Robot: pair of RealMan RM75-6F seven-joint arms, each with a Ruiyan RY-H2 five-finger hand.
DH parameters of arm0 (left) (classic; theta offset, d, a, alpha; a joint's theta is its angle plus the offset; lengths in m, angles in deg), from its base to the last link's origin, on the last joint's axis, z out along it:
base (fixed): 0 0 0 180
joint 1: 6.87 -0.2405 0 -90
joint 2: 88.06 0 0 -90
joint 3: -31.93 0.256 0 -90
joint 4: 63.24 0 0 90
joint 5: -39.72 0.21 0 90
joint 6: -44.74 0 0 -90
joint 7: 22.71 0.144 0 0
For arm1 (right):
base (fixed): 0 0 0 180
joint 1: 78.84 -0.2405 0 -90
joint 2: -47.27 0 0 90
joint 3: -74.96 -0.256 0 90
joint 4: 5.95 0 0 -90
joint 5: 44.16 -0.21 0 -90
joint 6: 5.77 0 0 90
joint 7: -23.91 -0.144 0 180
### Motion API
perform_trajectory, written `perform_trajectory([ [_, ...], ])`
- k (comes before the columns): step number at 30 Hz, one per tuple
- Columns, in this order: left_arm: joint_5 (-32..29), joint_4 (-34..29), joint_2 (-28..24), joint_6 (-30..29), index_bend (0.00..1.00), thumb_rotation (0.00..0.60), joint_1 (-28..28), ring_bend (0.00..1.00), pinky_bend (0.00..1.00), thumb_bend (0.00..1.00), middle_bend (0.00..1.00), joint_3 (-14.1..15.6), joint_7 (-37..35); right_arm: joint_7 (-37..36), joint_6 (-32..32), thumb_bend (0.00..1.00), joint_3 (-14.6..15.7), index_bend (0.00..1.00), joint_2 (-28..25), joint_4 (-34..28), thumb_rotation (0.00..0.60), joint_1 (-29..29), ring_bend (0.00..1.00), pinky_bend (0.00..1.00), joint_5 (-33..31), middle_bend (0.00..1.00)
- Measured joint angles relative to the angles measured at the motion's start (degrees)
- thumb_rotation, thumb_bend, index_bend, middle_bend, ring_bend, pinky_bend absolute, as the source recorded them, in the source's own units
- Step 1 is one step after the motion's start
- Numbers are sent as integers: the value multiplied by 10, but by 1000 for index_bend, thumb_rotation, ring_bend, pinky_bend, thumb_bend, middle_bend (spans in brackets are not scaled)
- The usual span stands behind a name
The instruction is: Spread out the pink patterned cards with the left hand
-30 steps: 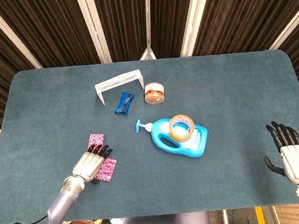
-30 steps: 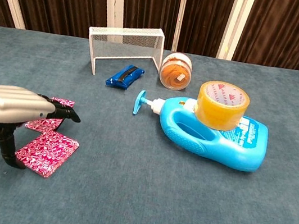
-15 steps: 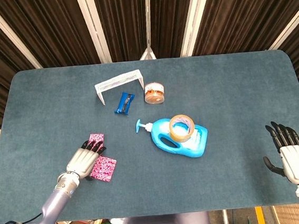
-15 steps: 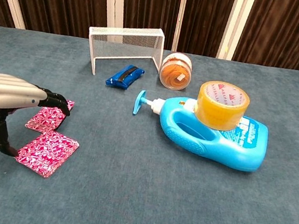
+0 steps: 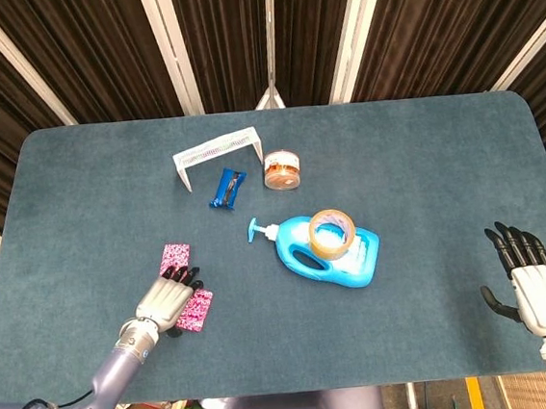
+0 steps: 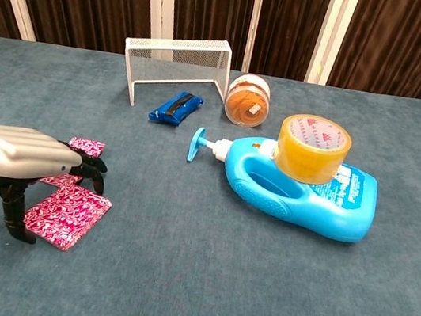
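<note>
**Left hand lies over the pink cards near the table's front left**

The silver left hand with black fingers (image 5: 169, 295) (image 6: 22, 156) is low over the pink patterned cards (image 5: 188, 292) (image 6: 67, 211), fingers stretched forward and slightly bent, tips over the middle of the pile. It holds nothing; whether the fingertips actually touch the cards cannot be told. The cards lie on the blue-green felt table (image 5: 404, 153) (image 6: 198, 284) at its front left: one rectangle shows beyond the fingertips, a second one nearer the robot, beside the hand.

Well to the right of the cards, a bright blue plastic detergent bottle with a pump nozzle (image 5: 328, 253) (image 6: 301, 190) lies on its side, with a roll of tan packing tape (image 5: 332, 232) (image 6: 314, 147) resting on top. Behind it stand a small round clear jar with orange-brown contents (image 5: 281, 170) (image 6: 248, 100), a dark blue wrapped packet (image 5: 227, 187) (image 6: 176, 108) and a white wire-mesh rack shaped like a small goal (image 5: 215, 154) (image 6: 178, 66).

The right hand (image 5: 530, 276) is at the table's front right edge, fingers apart and straight, holding nothing.
</note>
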Motion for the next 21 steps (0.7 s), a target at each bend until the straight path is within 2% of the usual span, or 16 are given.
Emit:
perform_trajectory([
  [5,-8,5,7,-2,261,600,5,0,0,218,0,0,4,-1,0,364,0,0,0,1,600,0,0,87,0,0],
  [7,-12,7,12,-2,326,600,7,0,0,292,0,-1,4,0,-1,364,0,0,0,0,600,0,0,87,0,0],
  [9,-11,10,17,-3,432,600,8,0,0,366,0,-1,2,-1,0,363,0,0,0,0,600,0,0,87,0,0],
  [12,-3,12,22,-8,525,600,6,0,0,414,0,-3,-5,-1,0,363,0,0,0,0,600,0,0,87,0,0],
  [21,22,12,25,-15,587,600,0,0,0,443,0,-8,-33,-3,-1,363,0,0,0,0,600,0,0,87,1,0],
])
